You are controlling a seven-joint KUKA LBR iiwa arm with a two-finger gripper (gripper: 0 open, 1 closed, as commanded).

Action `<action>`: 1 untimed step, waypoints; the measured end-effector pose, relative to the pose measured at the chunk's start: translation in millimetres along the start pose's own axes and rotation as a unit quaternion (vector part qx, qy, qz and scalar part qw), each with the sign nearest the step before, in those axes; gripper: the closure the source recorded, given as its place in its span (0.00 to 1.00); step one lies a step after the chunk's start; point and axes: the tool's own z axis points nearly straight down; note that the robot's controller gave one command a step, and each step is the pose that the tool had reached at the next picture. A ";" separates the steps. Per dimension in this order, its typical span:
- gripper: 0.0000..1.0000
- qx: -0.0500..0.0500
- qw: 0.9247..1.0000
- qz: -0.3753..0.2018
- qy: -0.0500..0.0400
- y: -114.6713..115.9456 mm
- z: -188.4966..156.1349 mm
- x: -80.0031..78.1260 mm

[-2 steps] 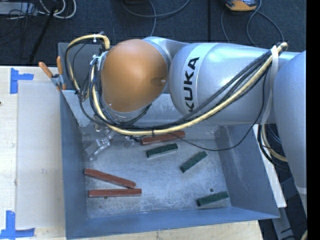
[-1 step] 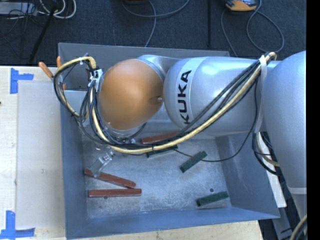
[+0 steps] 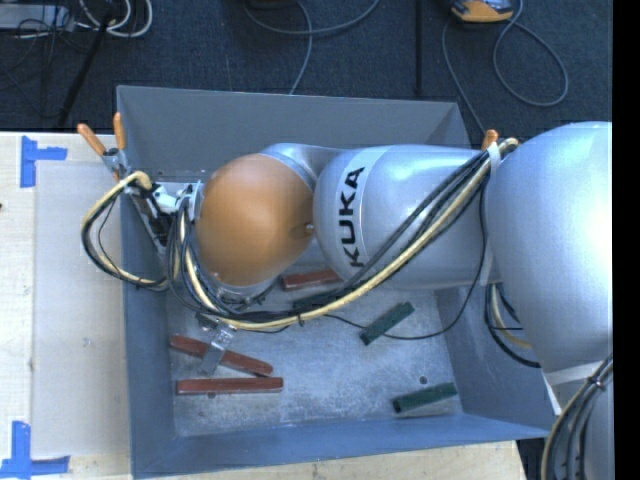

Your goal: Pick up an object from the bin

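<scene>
My gripper (image 3: 216,348) comes down from under the arm's wrist into the bin's front left part. Its grey tip rests on or just above a brown flat stick (image 3: 240,362) that lies slanted on the bin floor; I cannot tell whether they touch. A second brown stick (image 3: 229,385) lies just in front of it, almost level with the bin's front wall. A third brown stick (image 3: 310,280) shows partly from under the arm, further back and to the right.
Two dark green blocks lie to the right: one (image 3: 387,322) slanted near the bin's middle, one (image 3: 424,399) near the front right corner. The arm, its orange cover and looping cables span the bin's back half and hide what lies beneath.
</scene>
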 end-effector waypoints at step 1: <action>0.00 0.002 0.992 -0.126 0.001 3.3 -2.3 8.3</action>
